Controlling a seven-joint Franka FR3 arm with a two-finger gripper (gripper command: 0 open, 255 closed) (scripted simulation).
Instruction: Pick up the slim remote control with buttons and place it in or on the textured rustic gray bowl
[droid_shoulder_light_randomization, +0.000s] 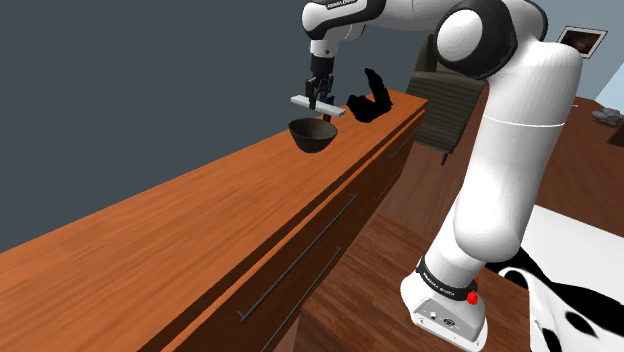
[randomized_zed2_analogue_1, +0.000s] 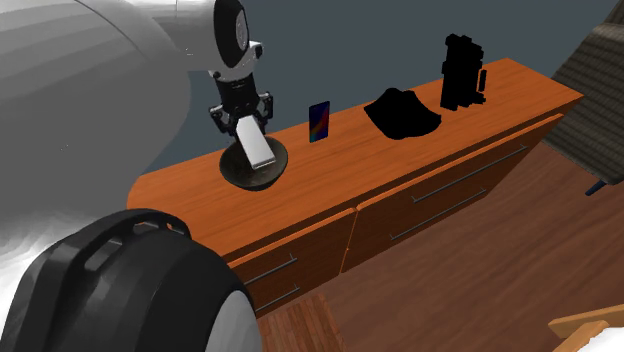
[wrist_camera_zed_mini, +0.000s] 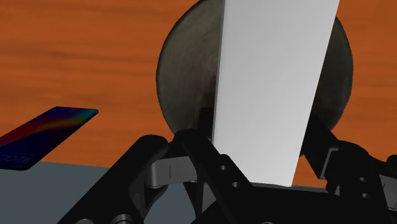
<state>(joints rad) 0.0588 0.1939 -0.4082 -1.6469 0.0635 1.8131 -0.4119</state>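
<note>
No text can be read: the white robot arm (droid_shoulder_light_randomization: 520, 130) bears tiny dark lettering on its top link and pale lettering on a black band (droid_shoulder_light_randomization: 447, 281) near its base, both illegible.

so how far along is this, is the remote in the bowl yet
Not yet. Done: the pale remote is off the wooden dresser top, clasped in the gripper. In hand: it hangs just above the dark bowl, apparently not touching it. Left: lower it in and open the fingers.
</note>
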